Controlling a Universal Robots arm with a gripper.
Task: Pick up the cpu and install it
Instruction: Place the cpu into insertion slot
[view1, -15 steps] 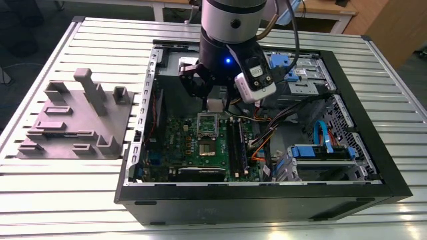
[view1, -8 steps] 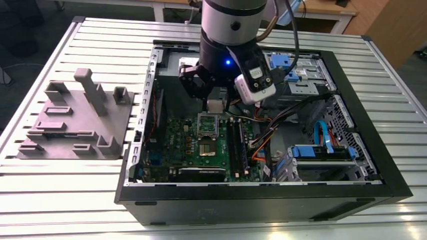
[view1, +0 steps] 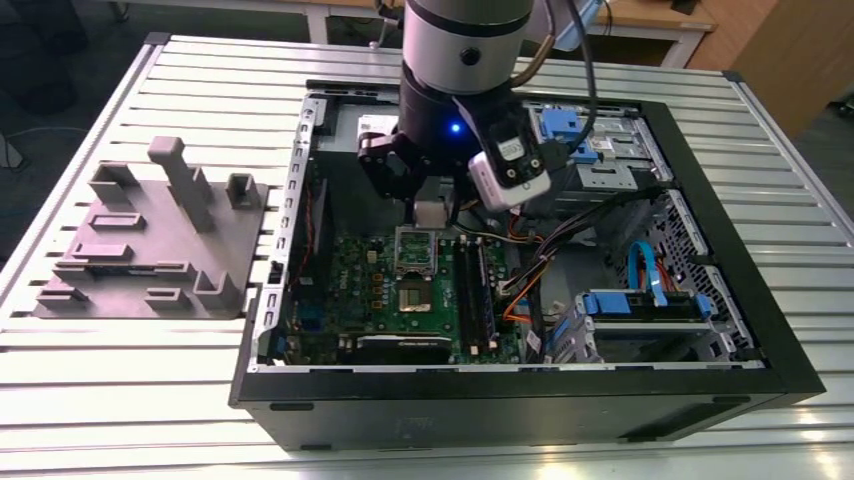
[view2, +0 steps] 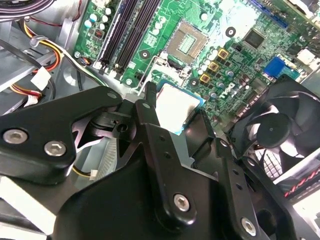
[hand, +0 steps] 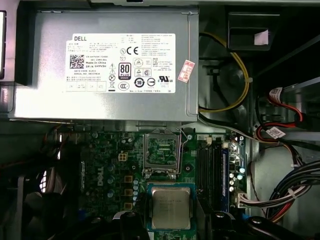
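The cpu (hand: 171, 206) is a flat square chip with a silver top and a thin bluish rim. My gripper (hand: 172, 224) is shut on it, with a black finger on each of two opposite sides. In the second wrist view the cpu (view2: 176, 104) hangs between the fingers (view2: 149, 112) above the green motherboard, a short way from the open socket (view2: 187, 44). The socket (hand: 161, 151), silver-framed with a green centre, holds no chip. In the exterior view the gripper (view1: 430, 205) holds the cpu (view1: 431, 216) inside the case, just above the socket (view1: 416, 250).
The open black computer case (view1: 534, 385) lies on a slatted metal table. A grey power-supply box (hand: 100, 65) borders the socket. Memory slots (view2: 125, 30), a black fan (view2: 280, 130) and cable bundles (hand: 280, 195) surround it. A grey fixture block (view1: 154, 240) sits at the exterior view's left.
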